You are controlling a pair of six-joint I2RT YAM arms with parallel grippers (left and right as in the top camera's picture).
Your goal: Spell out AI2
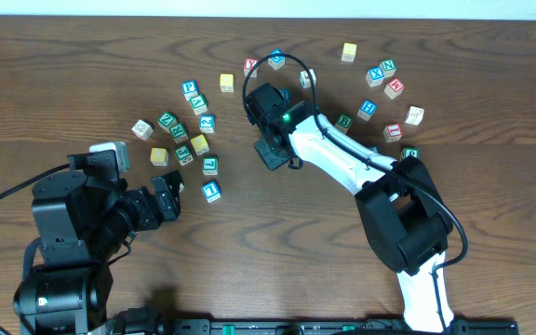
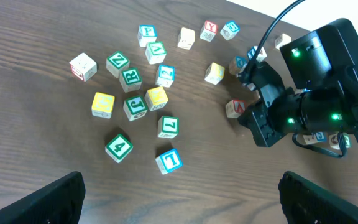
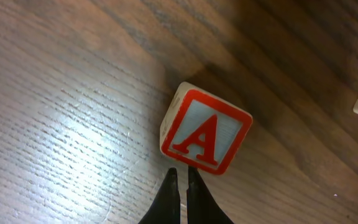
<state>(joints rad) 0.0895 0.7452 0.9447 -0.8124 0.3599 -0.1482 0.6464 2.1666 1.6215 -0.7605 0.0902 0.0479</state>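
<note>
A red-letter A block (image 3: 207,127) lies on the wood table just beyond my right gripper's fingertips (image 3: 182,173), which are shut and empty, touching or nearly touching its near edge. It also shows in the left wrist view (image 2: 235,108) beside the right gripper. In the overhead view the right gripper (image 1: 273,149) hides it. A blue block with an I or 1 (image 1: 211,191) sits right of my left gripper (image 1: 167,195), which is open and empty; it also shows in the left wrist view (image 2: 168,160), ahead of the open jaws (image 2: 182,205). I cannot pick out a 2 block.
A cluster of green, yellow and blue letter blocks (image 1: 189,140) lies left of centre. More blocks (image 1: 384,88) are scattered at the back right. The right arm (image 1: 342,158) crosses the middle of the table.
</note>
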